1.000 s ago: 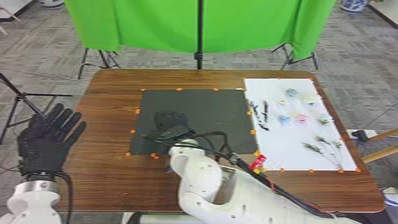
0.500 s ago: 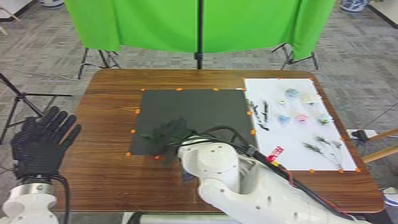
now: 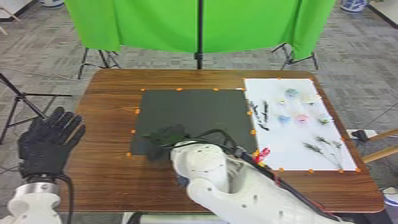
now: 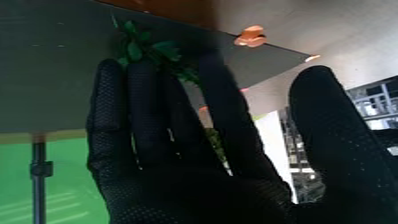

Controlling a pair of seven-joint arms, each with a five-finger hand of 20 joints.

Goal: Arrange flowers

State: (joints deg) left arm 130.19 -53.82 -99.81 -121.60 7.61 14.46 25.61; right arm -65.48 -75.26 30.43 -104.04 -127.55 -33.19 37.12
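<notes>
1. Fingers (image 4: pixel 111 110) of the robot's right hand (image 3: pixel 167 137) extend nearly straight and close together, narrow gaps between some, the thumb standing well apart, in the right wrist view. A leafy green sprig (image 4: pixel 135 50) appears beyond the fingertips, over the dark mat (image 3: pixel 191 110).

2. Partly hidden behind the glove, the sprig's lower part cannot be traced; whether the fingers touch or grip it cannot be told. In the head view, dark leaves and black glove blend near the mat's left corner on the robot's side.

3. Half a second on, the right hand has shifted slightly left and toward the robot; a second earlier it reached farther up the mat. The red tag (image 3: pixel 262 155) on the right arm has moved left since the last frame.

4. Small blue and pink flowers (image 3: pixel 302 118), dark stems (image 3: pixel 265 112) and thin green sprigs (image 3: pixel 315 148) lie on the white sheet (image 3: pixel 284 140), unchanged, their petals too small to make out.

5. Beside the mat, the left hand (image 3: pixel 44 150) is flat, fingers straight and slightly spread, at the left of the brown table (image 3: pixel 111 105).
</notes>
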